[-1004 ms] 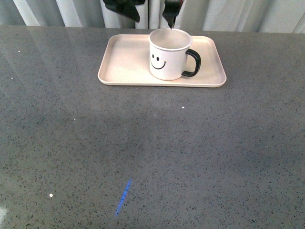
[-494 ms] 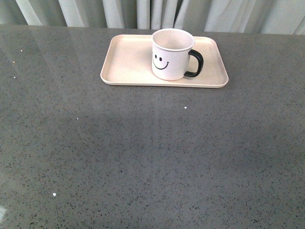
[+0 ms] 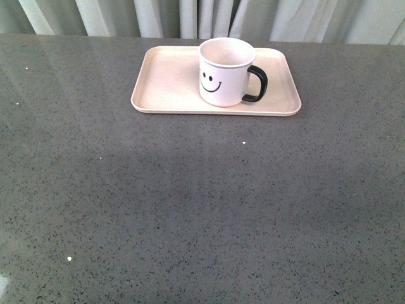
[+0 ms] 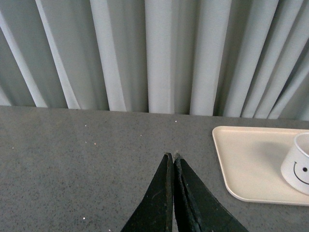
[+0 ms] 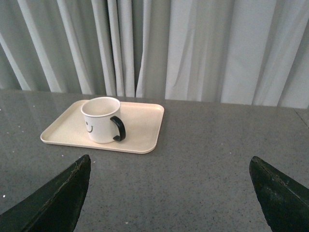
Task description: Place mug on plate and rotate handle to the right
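1. Now, at the far left: the left end effector shows only in its own wrist view. Its two black fingers are pressed together with nothing between them. It hangs over bare table, left of the plate and apart from it. Judged idle, since nothing on that side needs holding.
2. Plate lies flat at the far side of the table, long side running left to right, near the curtain. Its left half is bare.
3. Mug stands upright on the plate, right of centre, with its base inside the rim. The smiley print faces the near side. Nothing touches it.
4. Handle sticks out to the right over the plate's right end. Judged: both placement and rotation look met. The handle may lean a touch toward the near side, but I cannot tell for sure.
5. Right end effector has its fingers spread wide and empty. It is well apart from the mug, on the near right. Wide open and clear fits a mug that needs no further hold.
6. Neither arm appears in the front view. Judged: nothing is left to do, and with both arms clear there is little risk of knocking the mug.
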Available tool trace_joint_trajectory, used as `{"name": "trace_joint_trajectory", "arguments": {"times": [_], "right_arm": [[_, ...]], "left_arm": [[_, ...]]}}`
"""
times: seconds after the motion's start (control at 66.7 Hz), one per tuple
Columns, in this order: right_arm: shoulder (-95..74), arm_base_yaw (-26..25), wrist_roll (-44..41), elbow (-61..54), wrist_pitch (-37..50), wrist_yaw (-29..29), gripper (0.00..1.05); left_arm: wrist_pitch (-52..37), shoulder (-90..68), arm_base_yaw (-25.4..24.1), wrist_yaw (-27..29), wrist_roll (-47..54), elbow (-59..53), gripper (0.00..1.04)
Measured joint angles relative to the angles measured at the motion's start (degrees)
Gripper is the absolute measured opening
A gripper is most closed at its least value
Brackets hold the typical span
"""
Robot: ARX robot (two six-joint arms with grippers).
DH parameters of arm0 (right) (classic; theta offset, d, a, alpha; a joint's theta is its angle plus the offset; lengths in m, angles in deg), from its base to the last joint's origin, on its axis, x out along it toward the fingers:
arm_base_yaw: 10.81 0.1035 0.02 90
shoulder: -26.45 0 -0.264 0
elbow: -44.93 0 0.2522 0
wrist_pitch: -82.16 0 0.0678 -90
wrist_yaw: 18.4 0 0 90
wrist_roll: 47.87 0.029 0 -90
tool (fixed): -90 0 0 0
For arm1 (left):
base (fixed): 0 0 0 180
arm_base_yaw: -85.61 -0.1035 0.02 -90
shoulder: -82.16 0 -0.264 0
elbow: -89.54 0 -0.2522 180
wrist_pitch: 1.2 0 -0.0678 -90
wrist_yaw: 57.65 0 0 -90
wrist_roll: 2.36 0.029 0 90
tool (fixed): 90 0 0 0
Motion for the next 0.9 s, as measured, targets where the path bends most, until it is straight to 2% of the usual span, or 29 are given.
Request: {"name": "trace_joint_trajectory", "arguments": {"times": [0.075, 0.135, 0.225, 0.36, 0.479, 0.899], "right_arm": [[0.0, 0.0, 0.0, 0.0, 0.0, 0.0, 0.96], [0.0, 0.0, 0.0, 0.0, 0.0, 0.0, 0.96], [0.0, 0.0, 0.0, 0.0, 0.0, 0.0, 0.96], [0.0, 0.0, 0.0, 0.0, 0.0, 0.0, 0.96], [0.0, 0.0, 0.0, 0.0, 0.0, 0.0, 0.96], [0.0, 0.0, 0.0, 0.0, 0.0, 0.0, 0.96]], "left_arm": [[1.1, 2.9, -0.6, -0.6, 0.0, -2.1, 0.01], [2.1, 5.2, -2.9, -3.8, 0.0, -3.5, 0.01], [3.9, 8.9, -4.6, -4.0, 0.0, -5.3, 0.01], [6.9, 13.7, -4.6, -4.4, 0.0, -7.3, 0.01], [5.2, 15.3, -4.6, -4.4, 0.0, -10.2, 0.01], [21.2, 33.4, -4.6, -4.4, 0.0, -11.9, 0.01]]}}
